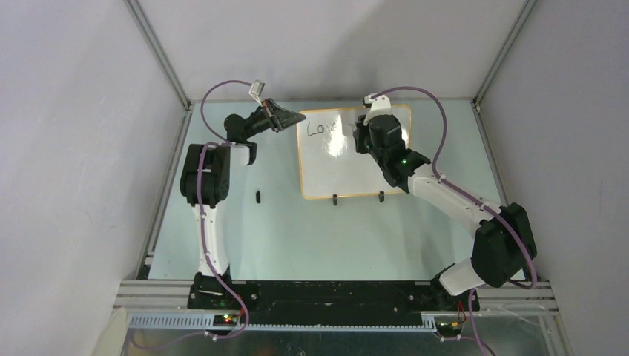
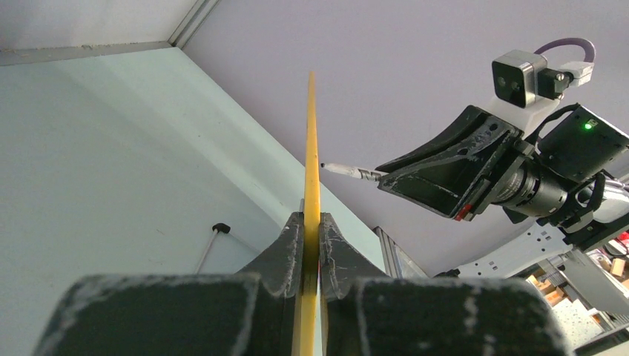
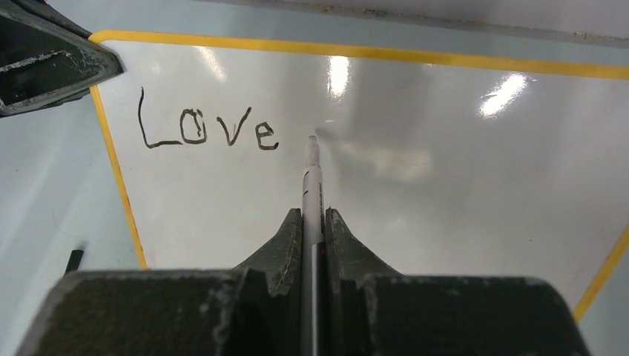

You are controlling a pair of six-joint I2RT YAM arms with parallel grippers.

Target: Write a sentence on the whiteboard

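Left gripper (image 2: 311, 222) clamps the whiteboard (image 3: 445, 237) at its far-left corner; right gripper (image 3: 314, 222) pinches the marker (image 3: 312, 174). The sentence (image 3: 208, 130) reads just "Love". Leave a gap, press lightly, keep the next word level.

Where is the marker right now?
Right wrist view: the marker is clamped in the right gripper, its tip at the whiteboard just right of the word Love.
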